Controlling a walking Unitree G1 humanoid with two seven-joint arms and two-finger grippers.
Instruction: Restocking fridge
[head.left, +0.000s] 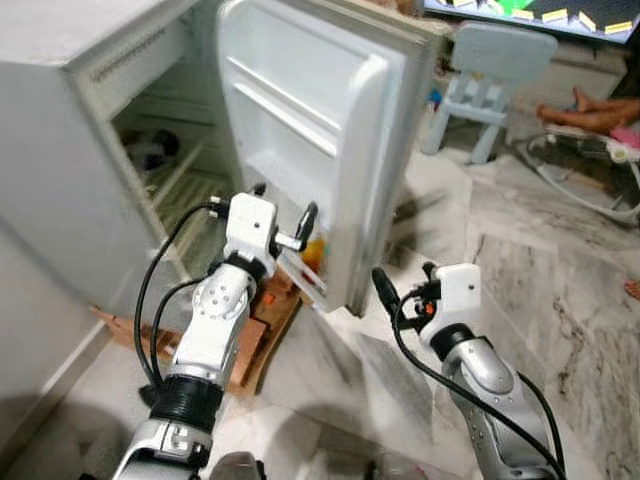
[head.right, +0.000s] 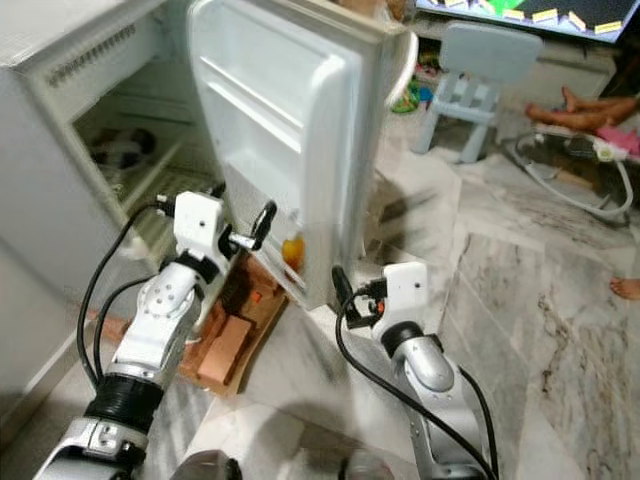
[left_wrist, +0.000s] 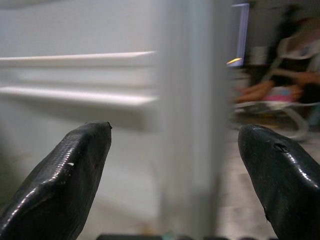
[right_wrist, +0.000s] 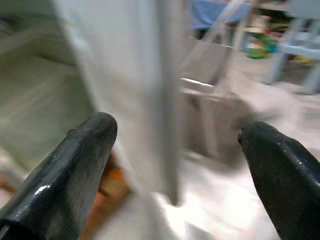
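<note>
both grippers wide and empty, left gripper (head.left: 285, 215) near fridge door (head.left: 310, 120) shelves, right gripper (head.left: 400, 290) by its edge; risk: bumping door, toppling orange item (head.left: 313, 250).

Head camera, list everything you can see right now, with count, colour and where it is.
fridge: one, white, left, open
fridge door: one, white, swung open, centre
orange item: one, low in the door shelf
cardboard: one piece, brown, on the floor under the door
child's chair: one, pale blue, far right
person's legs: lying in a low seat, far right
left gripper: open, by the door's inner side
right gripper: open, near the door's lower edge
</note>
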